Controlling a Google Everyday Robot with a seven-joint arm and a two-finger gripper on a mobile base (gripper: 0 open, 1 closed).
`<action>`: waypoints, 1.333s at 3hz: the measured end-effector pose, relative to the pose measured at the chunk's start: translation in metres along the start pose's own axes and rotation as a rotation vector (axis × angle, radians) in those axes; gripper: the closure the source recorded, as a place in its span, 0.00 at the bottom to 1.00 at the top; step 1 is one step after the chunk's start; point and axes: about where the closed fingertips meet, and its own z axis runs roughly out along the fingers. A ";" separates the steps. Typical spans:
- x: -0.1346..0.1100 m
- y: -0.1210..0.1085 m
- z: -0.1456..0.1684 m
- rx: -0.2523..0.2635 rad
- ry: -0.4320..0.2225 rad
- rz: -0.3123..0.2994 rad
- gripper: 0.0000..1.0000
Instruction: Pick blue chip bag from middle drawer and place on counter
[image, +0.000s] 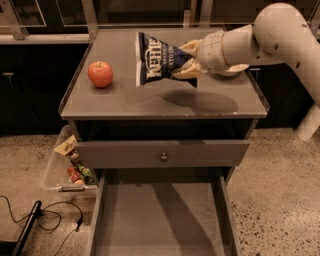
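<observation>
**A:** Where's the blue chip bag (159, 62) just now?

**B:** Just right of the apple (100, 74), over the counter (165, 107). The hand (186, 61) is on the far side of the bag from the apple, clamped on the bag's right-hand end. I can't tell whether the bag's lower corner touches the counter.

**A:** How will it handle?

**B:** Light and soft, I'd judge. It's crinkled film puffed with air, and what's inside is brittle. The skin is probably slick too. A pinch on the flat sealed end, as here, looks sounder than squeezing the belly, which could crush the chips or let the bag squirt free.

**A:** Any writing?

**B:** Large white "KETTLE" runs sideways across the navy face. A smaller line beside it is only partly legible, possibly "potato chips". The packets in the clear bin (57, 172), below and left of the apple, are too small to read.

**A:** And the middle drawer (160, 220)?

**B:** Pulled open, well below the apple, under the drawer front (162, 152) with its knob.
</observation>
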 end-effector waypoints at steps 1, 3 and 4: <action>-0.002 -0.027 0.017 -0.020 -0.034 -0.004 1.00; 0.061 -0.002 0.005 -0.164 0.210 0.155 1.00; 0.085 0.019 0.001 -0.225 0.306 0.220 1.00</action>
